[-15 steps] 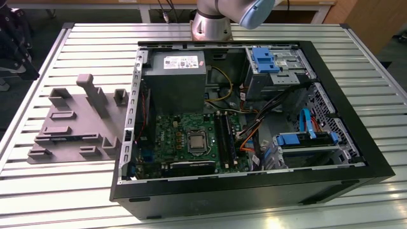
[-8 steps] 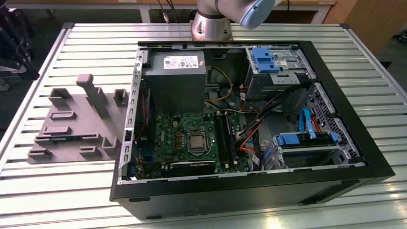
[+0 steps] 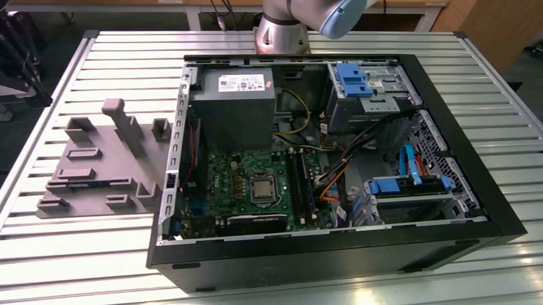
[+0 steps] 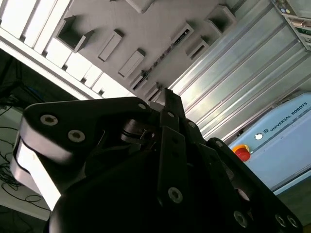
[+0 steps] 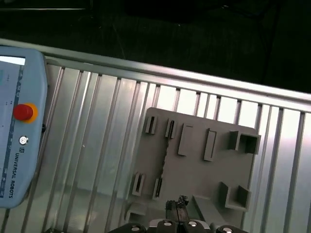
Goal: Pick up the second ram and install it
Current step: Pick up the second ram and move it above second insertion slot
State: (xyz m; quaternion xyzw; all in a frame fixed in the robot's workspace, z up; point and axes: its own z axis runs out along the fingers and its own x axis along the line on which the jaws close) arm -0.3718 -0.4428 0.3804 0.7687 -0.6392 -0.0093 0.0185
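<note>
The second ram (image 3: 85, 185) is a thin dark strip standing on edge in a slot of the grey holder plate (image 3: 102, 159), at the exterior view's left of the computer case. In both wrist views it shows as a narrow dark line (image 5: 166, 150) (image 4: 164, 52) between two slot blocks. My gripper (image 5: 177, 208) (image 4: 171, 97) hangs well above the holder plate, close to the ram's line, touching nothing. Its black fingers look pressed together and hold nothing. The black memory slots (image 3: 302, 181) lie on the green motherboard (image 3: 246, 184); I cannot tell whether a stick sits in them.
The open black computer case (image 3: 339, 254) holds a power supply (image 3: 233, 101), cables and blue drive cages (image 3: 407, 187). A teach pendant (image 5: 19, 126) with a red button lies on the slatted aluminium table (image 3: 76, 254) beside the holder plate. The arm's base (image 3: 284, 32) stands behind the case.
</note>
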